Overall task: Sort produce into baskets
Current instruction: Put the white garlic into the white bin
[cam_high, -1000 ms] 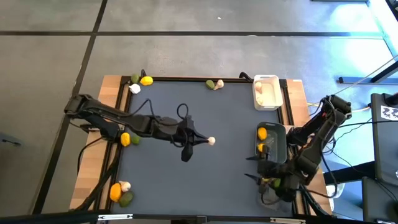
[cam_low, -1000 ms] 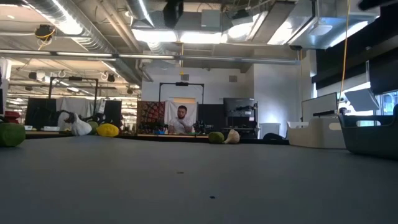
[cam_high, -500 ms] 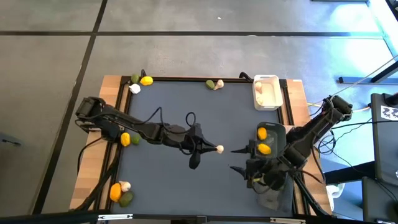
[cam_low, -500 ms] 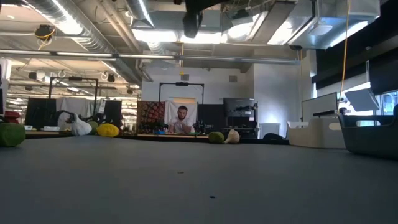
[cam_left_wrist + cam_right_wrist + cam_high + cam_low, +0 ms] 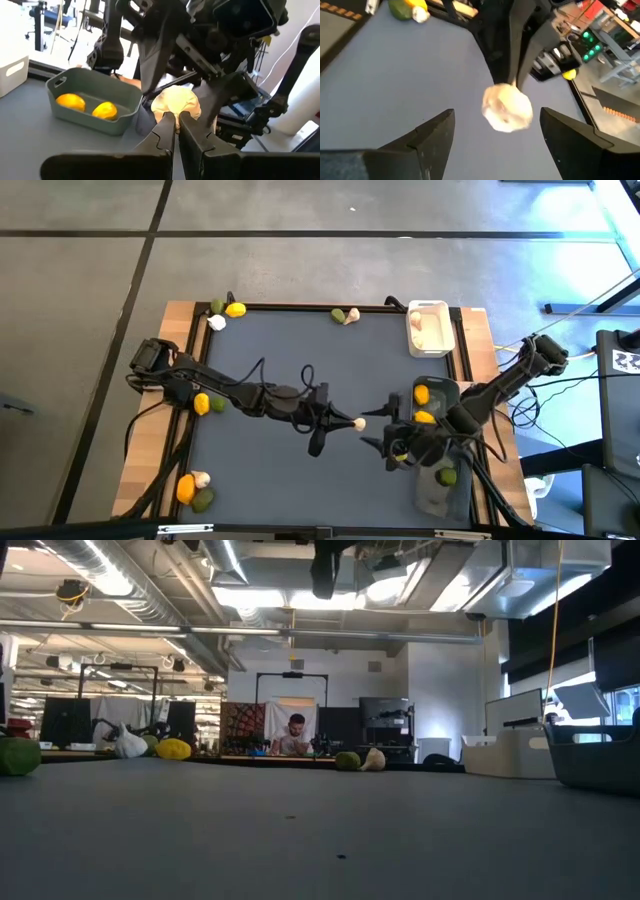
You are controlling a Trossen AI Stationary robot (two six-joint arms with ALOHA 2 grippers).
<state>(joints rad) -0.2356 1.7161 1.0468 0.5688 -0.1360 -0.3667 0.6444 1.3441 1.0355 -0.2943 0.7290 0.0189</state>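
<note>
Above the middle of the dark mat, my left gripper [image 5: 348, 421] is shut on a pale garlic bulb [image 5: 360, 423]. My right gripper [image 5: 376, 430] faces it from the table's right, open, with one finger on either side of the bulb [image 5: 507, 107] and a gap on both sides. At the right edge stand three baskets. The white one [image 5: 428, 310] holds garlic, the dark grey-green one [image 5: 447, 388] holds two lemons [image 5: 82, 106], and the translucent one [image 5: 432, 498] holds a lime. My left gripper pinches the garlic bulb between its two fingertips [image 5: 169, 124], at the bulb's side nearest them [image 5: 175, 111]. The fingers come nearly level from the table's left. The bulb sticks out beyond the tips, lifted clear of the mat.
Loose produce lies along the mat's edges: a group at the far left corner [image 5: 226, 311], a pair at the far middle [image 5: 345, 315], a pair at the left edge [image 5: 205, 404] and a group at the near left corner [image 5: 193, 488]. A person [image 5: 295, 734] sits beyond the table.
My left gripper has carried the garlic toward the table's right edge, sinking a little. My right gripper, open throughout, has swung from over the translucent basket toward the table's middle, rolled, and come to face the garlic with its fingers on either side.
</note>
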